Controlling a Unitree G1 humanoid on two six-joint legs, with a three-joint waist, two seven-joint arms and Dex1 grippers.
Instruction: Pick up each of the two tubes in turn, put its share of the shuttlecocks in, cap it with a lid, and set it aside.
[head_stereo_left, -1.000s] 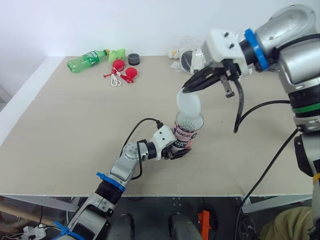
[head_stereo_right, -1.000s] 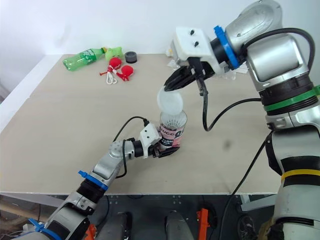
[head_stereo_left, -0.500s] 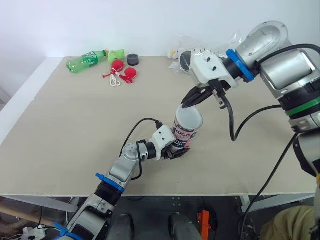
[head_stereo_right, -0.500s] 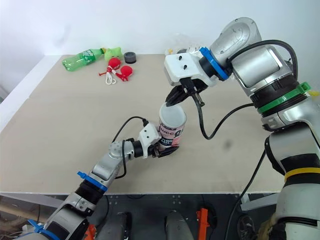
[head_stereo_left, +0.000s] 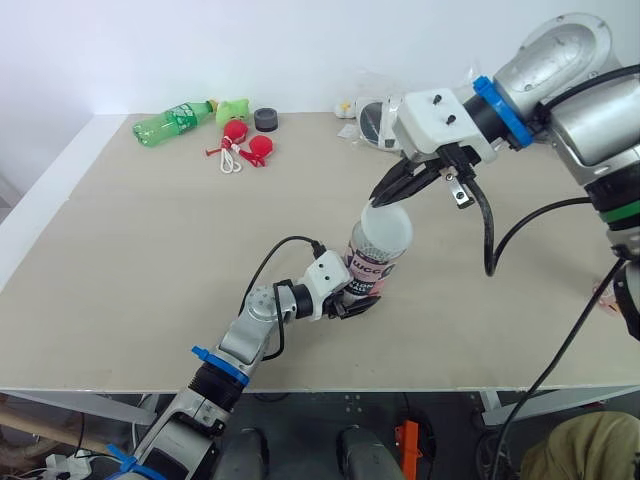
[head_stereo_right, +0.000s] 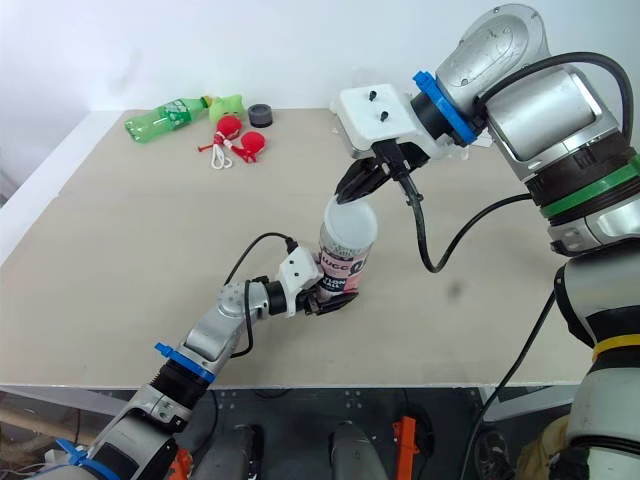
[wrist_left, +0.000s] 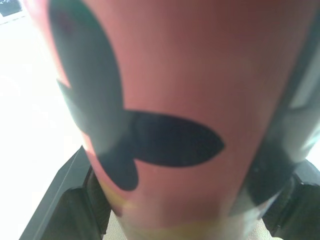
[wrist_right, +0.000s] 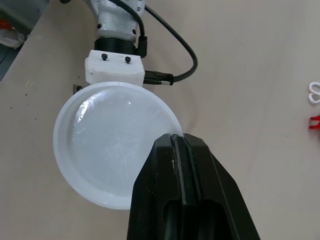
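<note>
A pink-labelled tube (head_stereo_left: 374, 272) stands upright near the table's middle, and my left gripper (head_stereo_left: 352, 301) is shut on its lower part. In the left wrist view the tube (wrist_left: 165, 115) sits close between the fingers. A translucent white lid (head_stereo_left: 386, 223) lies slightly tilted over the tube's open top. My right gripper (head_stereo_left: 388, 196) is shut on the lid's far rim from above. The right wrist view has the lid (wrist_right: 107, 142) pinched at its edge and hiding the tube's mouth. I cannot tell whether the lid is seated.
At the table's (head_stereo_left: 150, 230) back left lie a green bottle (head_stereo_left: 172, 121), red toys with a white cord (head_stereo_left: 247, 147) and a small black cap (head_stereo_left: 267, 118). Clear plastic wrapping with a dark round item (head_stereo_left: 372, 118) lies at the back, behind my right arm.
The right gripper carried the lid down onto the tube's top, then drew up and to the right a little, still holding the lid. The left gripper and tube stayed put.
</note>
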